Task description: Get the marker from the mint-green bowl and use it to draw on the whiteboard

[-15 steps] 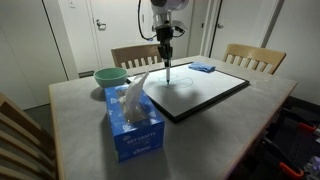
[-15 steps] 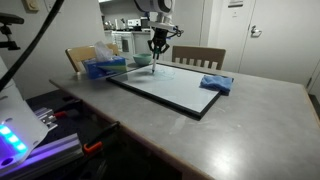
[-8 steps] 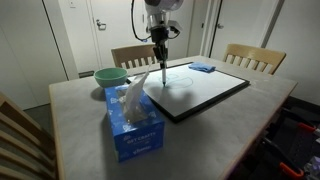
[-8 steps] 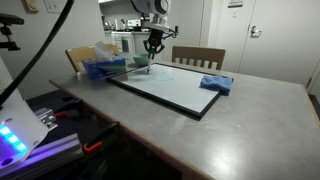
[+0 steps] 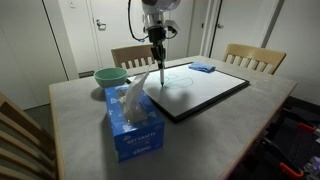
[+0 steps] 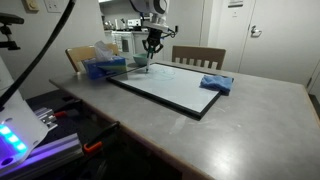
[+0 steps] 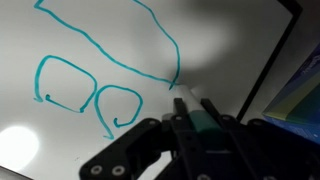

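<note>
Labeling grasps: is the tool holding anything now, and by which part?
Yes: the tool is shut on the marker, gripping its upper end; the tip points down at the whiteboard.

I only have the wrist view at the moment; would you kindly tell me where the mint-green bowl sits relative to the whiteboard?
Observer: In an exterior view the mint-green bowl stands on the table just off the whiteboard, behind the blue tissue box.
Operator: Thank you. Is anything else lying near the board?
Observer: Yes, a blue folded cloth lies at a corner of the board, well away from the gripper.
</note>
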